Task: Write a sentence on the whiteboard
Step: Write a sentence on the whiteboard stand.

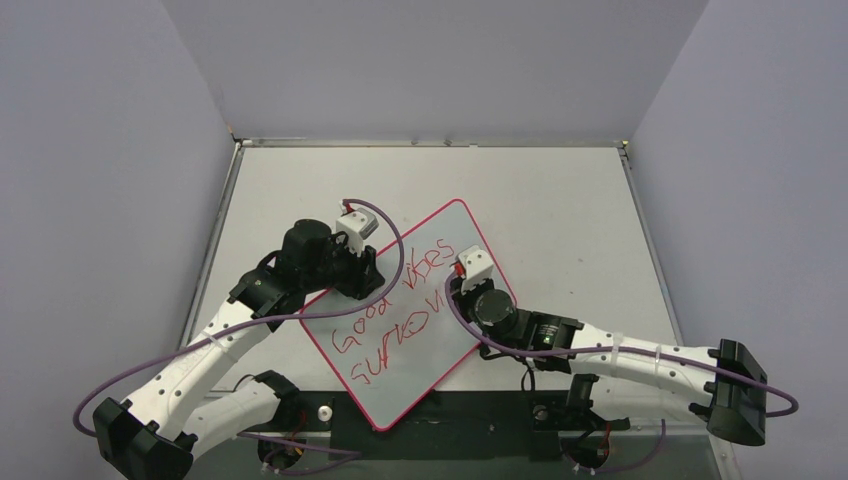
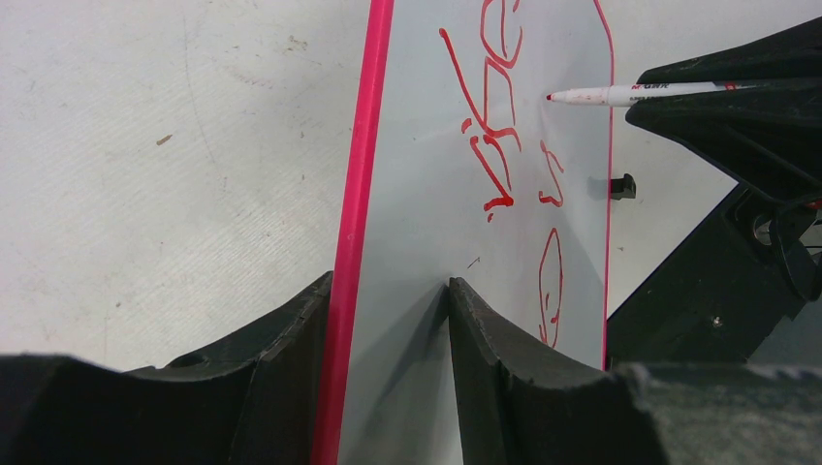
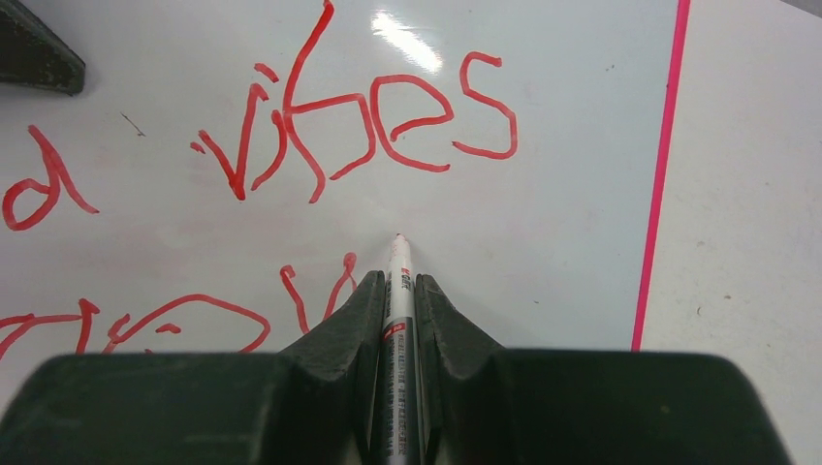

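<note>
The whiteboard (image 1: 402,395) lies tilted on the table, pink-framed, glossy (image 3: 572,223). The sentence (image 1: 400,310) is red handwriting in two lines; "vibes" (image 3: 359,126) reads plainly in the right wrist view. My right gripper (image 3: 397,279) is shut on a white marker (image 3: 398,291), whose red tip rests on the board just past the last stroke of the second line. From the left wrist that marker (image 2: 620,94) shows at the top right. My left gripper (image 2: 388,281) stands open astride the board's pink edge (image 2: 361,174), one finger on the board, the other over the table.
A small black clip (image 2: 623,186) sits on the board's far long edge. The pale grey tabletop (image 1: 560,210) surrounds the board, walled on three sides. Purple cables (image 1: 385,225) loop over both arms. The arm bases stand at the near edge (image 1: 440,420).
</note>
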Controlling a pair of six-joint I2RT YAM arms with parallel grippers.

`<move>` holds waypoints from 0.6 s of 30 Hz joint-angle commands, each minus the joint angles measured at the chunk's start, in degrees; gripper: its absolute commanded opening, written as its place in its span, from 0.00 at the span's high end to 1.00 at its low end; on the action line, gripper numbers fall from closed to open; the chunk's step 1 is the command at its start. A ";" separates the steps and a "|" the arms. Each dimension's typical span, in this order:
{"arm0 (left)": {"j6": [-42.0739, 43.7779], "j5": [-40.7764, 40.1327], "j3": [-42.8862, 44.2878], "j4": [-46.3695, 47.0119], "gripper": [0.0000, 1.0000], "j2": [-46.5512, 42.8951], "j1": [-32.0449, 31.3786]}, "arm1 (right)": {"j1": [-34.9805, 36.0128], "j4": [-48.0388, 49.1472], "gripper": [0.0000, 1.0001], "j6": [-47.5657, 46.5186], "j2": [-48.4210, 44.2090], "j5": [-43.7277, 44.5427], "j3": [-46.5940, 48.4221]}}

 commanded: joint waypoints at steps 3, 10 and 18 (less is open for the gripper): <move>2.90 -3.37 1.25 2.94 1.00 -0.52 0.13 | -0.33 4.27 1.00 0.31 0.54 -2.59 1.15; 2.90 -3.38 1.38 3.01 1.00 -0.68 0.12 | -0.30 4.55 1.00 2.36 0.13 -2.56 -1.76; 2.91 -3.33 1.37 2.95 1.00 -0.58 0.12 | -0.25 3.63 1.00 5.74 -2.71 -2.53 -6.36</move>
